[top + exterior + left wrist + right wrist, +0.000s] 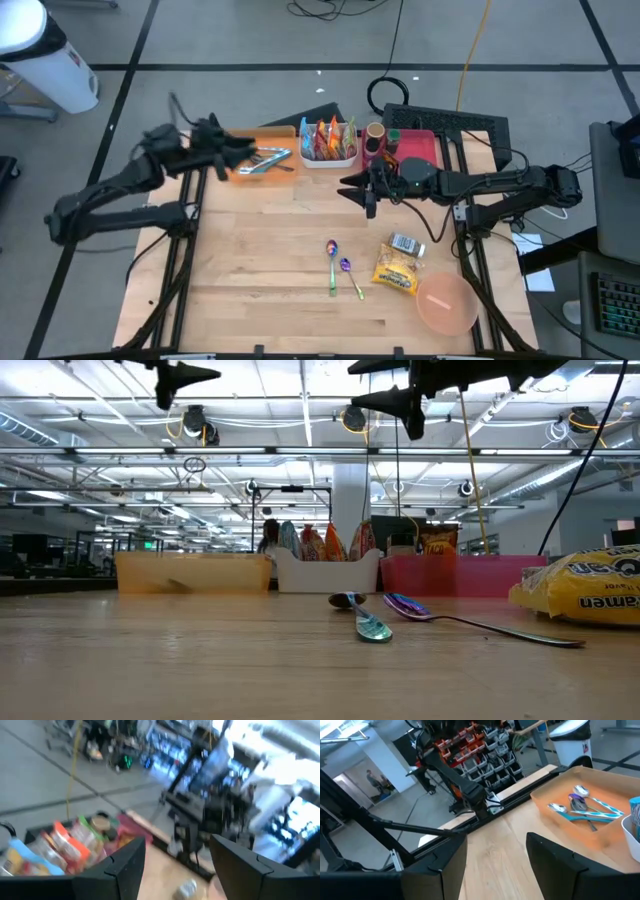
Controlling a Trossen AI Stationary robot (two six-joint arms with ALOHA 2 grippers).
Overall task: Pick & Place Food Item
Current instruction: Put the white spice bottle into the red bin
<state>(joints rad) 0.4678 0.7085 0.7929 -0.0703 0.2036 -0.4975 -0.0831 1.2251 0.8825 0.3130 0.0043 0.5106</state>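
the table [260, 250] is of pale, light wood with thin darker lines between its boards. at about eleven o'clock on it stands an orange tray [262, 164] with shiny silver cutlery with blue parts inside. at twelve o'clock is a white bin [329, 143] with packets in orange, red and light blue. at one o'clock is a pink-red tray [420, 148]. near four o'clock lies a yellow packet [397, 273] with dark letters, and at five o'clock a pale pink bowl [446, 303]. the two spoons [338, 266] in the middle shine blue and purple. both arms are dark, almost black.
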